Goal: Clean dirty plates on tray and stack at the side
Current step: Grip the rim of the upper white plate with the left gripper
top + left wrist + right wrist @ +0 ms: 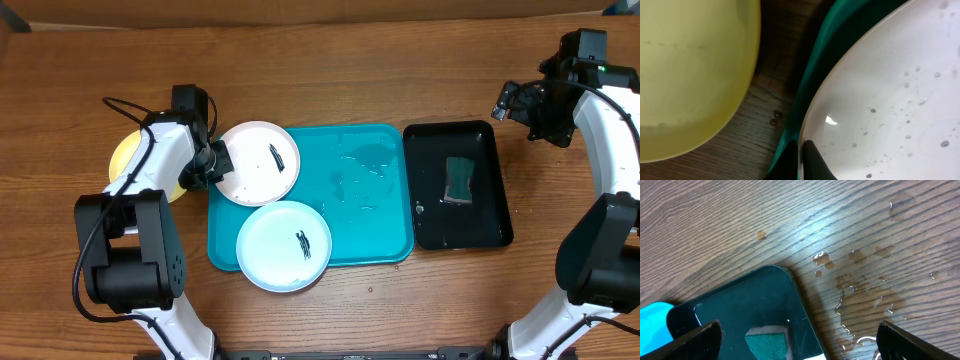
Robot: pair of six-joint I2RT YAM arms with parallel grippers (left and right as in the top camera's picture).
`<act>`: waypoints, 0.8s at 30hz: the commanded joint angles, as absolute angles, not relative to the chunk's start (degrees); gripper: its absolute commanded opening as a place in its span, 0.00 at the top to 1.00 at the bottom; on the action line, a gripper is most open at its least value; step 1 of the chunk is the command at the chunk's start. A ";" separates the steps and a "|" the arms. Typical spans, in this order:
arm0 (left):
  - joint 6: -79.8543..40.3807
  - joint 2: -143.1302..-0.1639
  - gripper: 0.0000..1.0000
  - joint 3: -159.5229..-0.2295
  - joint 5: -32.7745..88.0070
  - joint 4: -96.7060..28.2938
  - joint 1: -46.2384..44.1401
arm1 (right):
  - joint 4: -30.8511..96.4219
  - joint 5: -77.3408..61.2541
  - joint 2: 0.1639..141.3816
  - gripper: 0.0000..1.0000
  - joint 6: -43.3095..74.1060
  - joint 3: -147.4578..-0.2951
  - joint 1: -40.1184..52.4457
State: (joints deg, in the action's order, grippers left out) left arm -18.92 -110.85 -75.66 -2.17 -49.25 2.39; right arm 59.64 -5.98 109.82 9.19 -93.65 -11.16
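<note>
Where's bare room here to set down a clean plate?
The right half of the turquoise plastic tray is bare but wet, between the round white plate, the light blue plate and the glossy black tray. Bare wood runs behind both trays. Crowded: the left, where the left gripper grips the white plate beside the yellow plate.

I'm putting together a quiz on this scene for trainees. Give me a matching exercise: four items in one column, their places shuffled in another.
1. white plate
2. light blue plate
3. yellow plate
4. green sponge

A. in the black tray
B. on the table, left of the turquoise tray
C. near-left corner of the turquoise tray, overhanging its rim
D. far-left corner of the turquoise tray, rim pinched by the left gripper

Pairs: 1-D, 2-C, 3-B, 4-A
</note>
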 commanded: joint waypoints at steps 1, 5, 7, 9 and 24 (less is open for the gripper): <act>-18.41 -110.34 0.96 -75.20 2.39 -49.12 2.52 | 59.40 -6.07 109.49 0.00 9.45 -94.19 -11.11; -18.41 -110.34 0.96 -75.20 7.92 -49.06 2.42 | 59.42 -6.07 109.49 0.00 9.45 -94.19 -11.11; -18.44 -110.34 0.96 -75.18 9.45 -49.06 2.02 | 59.42 -6.07 109.49 0.00 9.45 -94.19 -11.11; -18.44 -110.34 0.96 -75.20 10.28 -48.97 1.34 | 59.42 -6.07 109.49 0.00 9.43 -94.19 -11.11; -25.96 -110.34 0.96 -75.18 10.59 -45.06 -10.04 | 59.42 -6.07 109.49 0.00 9.45 -94.19 -11.11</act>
State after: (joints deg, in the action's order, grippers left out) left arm -23.05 -110.85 -75.66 9.52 -45.78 -7.79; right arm 59.61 -6.00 109.82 9.19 -93.65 -11.16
